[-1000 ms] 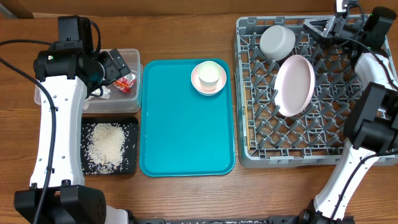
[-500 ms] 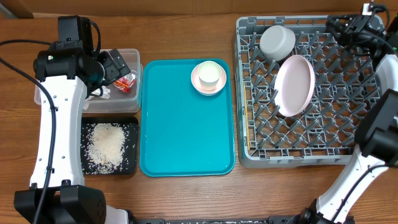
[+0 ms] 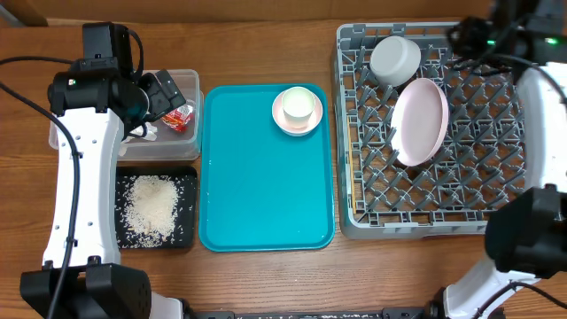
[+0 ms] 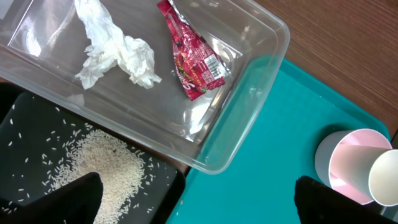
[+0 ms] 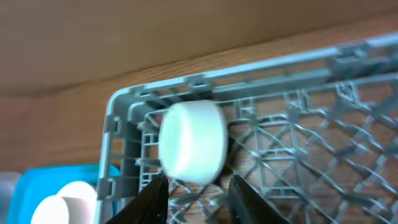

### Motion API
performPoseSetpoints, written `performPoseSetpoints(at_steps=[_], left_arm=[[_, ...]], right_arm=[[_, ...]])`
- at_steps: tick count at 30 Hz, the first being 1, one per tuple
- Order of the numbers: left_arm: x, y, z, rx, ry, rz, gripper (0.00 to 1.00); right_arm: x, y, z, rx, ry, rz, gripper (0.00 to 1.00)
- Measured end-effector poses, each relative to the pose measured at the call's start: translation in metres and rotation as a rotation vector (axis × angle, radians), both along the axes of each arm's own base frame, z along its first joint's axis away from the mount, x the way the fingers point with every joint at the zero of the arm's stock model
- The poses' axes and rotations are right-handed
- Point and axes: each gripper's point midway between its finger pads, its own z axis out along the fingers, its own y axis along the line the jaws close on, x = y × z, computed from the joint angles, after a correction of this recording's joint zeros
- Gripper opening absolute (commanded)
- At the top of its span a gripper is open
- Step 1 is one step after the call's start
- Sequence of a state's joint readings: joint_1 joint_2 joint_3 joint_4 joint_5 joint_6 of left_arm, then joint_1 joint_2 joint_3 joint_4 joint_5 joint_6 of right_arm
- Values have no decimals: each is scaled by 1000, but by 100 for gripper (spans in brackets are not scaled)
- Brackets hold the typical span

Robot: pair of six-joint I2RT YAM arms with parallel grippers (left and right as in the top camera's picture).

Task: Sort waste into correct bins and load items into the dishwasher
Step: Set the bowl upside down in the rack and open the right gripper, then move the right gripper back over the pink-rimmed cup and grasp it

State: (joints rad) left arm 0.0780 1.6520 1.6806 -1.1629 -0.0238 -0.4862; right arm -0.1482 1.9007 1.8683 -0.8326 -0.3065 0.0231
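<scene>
The left gripper (image 4: 196, 202) hung wide open above the clear tub (image 4: 249, 106) holding the crumpled tissue (image 4: 115, 53) and red wrapper (image 4: 193, 59), while the right gripper (image 5: 196, 199), narrowly parted and empty, hovered at the dish rack's (image 3: 425, 217) far edge, right of the grey-white bowl (image 5: 193, 140)

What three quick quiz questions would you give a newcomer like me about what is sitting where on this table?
1. True or false: the pink plate lies on the teal tray.
2. Which holds the rice? A) teal tray B) black tray C) pink plate
3. Fill in: the small cup stands in the ___.

Key: 1 false, it leans in the grey rack; 2 B; 3 bowl.
</scene>
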Motion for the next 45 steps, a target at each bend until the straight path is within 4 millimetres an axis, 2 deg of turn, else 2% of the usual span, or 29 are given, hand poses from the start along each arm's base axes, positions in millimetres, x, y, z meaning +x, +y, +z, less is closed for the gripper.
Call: performPoseSetpoints(at_steps=[4,6,7,8,9,14,17,19,22,28,32,40,45], left_arm=[[0,0,0,0,0,0,100],[0,0,0,0,0,0,100],[0,0,0,0,0,0,100],[0,0,0,0,0,0,100],[0,0,0,0,0,0,100],[0,0,0,0,0,0,100],[0,0,0,0,0,0,100],[0,0,0,0,0,0,100],[0,0,0,0,0,0,100],[0,0,0,0,0,0,100],[0,0,0,0,0,0,100],[0,0,0,0,0,0,100],[0,0,0,0,0,0,100]], right_arm=[[-8,42,-8,-68,40,87,34],[-15,74,-12,-87,61,152,35],[-20,96,-14,-94,70,198,35],[-28,129,-16,-103,76,269,35],[-29,134,-16,-104,77,279,35],[-64,217,-22,-132,103,463,34],[-84,245,-27,-161,125,528,34],[-90,256,-30,-182,126,549,33],[-98,268,-37,-200,129,571,23],[-103,283,-59,-220,121,604,23],[-99,291,-76,-214,88,611,27],[-86,300,-96,-207,32,606,34],[-81,314,-124,-243,26,664,37]])
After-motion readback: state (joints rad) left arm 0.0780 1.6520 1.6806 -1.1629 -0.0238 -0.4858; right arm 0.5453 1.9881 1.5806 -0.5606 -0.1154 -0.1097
